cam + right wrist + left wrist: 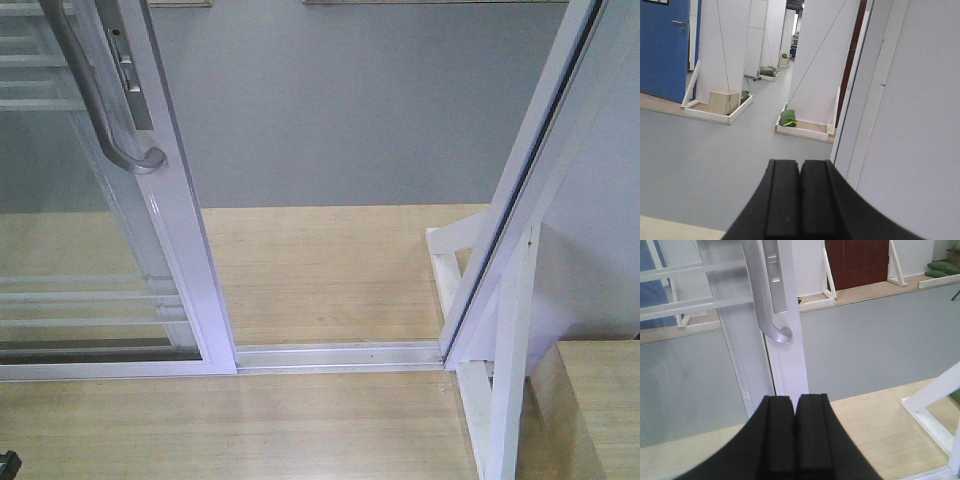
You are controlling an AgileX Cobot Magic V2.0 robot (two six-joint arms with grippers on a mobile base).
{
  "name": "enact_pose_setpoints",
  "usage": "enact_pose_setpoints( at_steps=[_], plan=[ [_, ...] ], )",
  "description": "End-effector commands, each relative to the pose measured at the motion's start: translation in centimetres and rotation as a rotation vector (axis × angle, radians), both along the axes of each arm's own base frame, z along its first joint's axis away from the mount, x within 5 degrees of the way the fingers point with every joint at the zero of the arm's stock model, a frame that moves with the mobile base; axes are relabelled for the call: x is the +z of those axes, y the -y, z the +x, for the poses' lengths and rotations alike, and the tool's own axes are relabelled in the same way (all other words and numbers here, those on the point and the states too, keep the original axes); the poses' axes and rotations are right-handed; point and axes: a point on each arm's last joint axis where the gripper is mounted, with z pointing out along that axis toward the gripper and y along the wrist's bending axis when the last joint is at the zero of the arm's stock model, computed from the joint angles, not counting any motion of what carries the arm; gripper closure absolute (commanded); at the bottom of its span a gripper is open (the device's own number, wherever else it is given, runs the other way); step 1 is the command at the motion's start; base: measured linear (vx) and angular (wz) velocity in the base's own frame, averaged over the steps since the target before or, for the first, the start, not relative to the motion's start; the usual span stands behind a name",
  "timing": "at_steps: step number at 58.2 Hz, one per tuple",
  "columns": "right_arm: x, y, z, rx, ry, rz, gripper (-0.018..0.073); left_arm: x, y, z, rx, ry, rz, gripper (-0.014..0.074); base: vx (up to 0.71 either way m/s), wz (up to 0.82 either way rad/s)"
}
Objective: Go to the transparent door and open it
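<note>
Our black left gripper sits closed on nothing, just short of the glass door in its glossy white frame, curved silver handle above it. The door already stands open (a wide gap), so we judge only passage remains. Right gripper: closed, empty.

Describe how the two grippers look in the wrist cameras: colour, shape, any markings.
Both are matte black. The left gripper shows two flat, ribbed fingers flaring into a broad curved base. The right gripper matches, with smoother-looking fingers and a tiny yellowish speck on one. No cables, labels or sleeves are visible.
</note>
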Motion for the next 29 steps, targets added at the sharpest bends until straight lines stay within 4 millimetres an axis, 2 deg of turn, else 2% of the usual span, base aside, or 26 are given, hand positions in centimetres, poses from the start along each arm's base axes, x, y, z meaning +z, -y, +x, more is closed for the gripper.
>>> enact_pose_setpoints(
  at_steps=[1,29],
  plan=[
    [1.63,0.08,-0.12,-0.01,0.099,0.005,0.0562,0.33,0.06,0.02,-0.007,0.073,-0.032,0.0594,0.0,0.0],
    [1.29,0.08,-0.03,-0.011,0.094,0.004,0.0562,0.33,0.06,0.02,-0.007,0.073,-0.032,0.0594,0.0,0.0]
  ],
)
